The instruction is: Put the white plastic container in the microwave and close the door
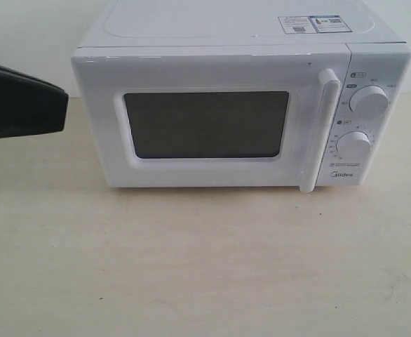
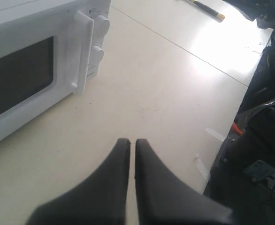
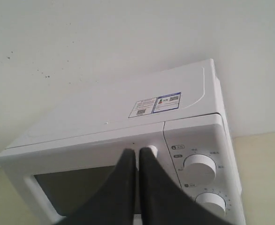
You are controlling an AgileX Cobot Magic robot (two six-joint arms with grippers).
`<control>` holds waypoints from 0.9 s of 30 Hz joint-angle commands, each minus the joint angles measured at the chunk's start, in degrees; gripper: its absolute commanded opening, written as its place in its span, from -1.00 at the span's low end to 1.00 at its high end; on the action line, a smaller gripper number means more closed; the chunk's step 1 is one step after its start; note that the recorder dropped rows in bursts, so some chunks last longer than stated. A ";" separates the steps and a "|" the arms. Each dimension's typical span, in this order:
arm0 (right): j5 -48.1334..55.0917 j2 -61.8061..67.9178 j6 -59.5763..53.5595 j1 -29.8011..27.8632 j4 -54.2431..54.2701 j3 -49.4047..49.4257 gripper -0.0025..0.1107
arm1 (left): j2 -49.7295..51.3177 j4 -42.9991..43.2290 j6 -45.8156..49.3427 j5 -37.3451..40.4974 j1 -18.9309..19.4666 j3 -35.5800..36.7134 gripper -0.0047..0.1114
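Microwave: white countertop Midea microwave (image 1: pixel 226 28) with two round dials, on pale surface (image 1: pixel 205 267).
Door: white side-hinged door (image 1: pixel 205 126) with dark mesh window, fully shut.
Container: white plastic container unseen in every view; whether it sits inside the microwave, cannot tell.
Left claw (image 2: pixel 132 144): narrow, empty, off microwave's hinge side.
Right claw (image 3: pixel 137 157): pinched together, empty, held well back from microwave.
Progress: probably complete, or not begun.

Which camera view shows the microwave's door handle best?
The exterior view: the handle appears whole, from the front. The left wrist view shows it obliquely; in the right wrist view the right gripper hides all but its top.
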 commanded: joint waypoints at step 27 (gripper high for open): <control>-1.65 -1.98 -1.23 0.23 0.33 0.34 -0.96 | -37.49 17.76 1.66 -4.61 23.98 11.55 -0.84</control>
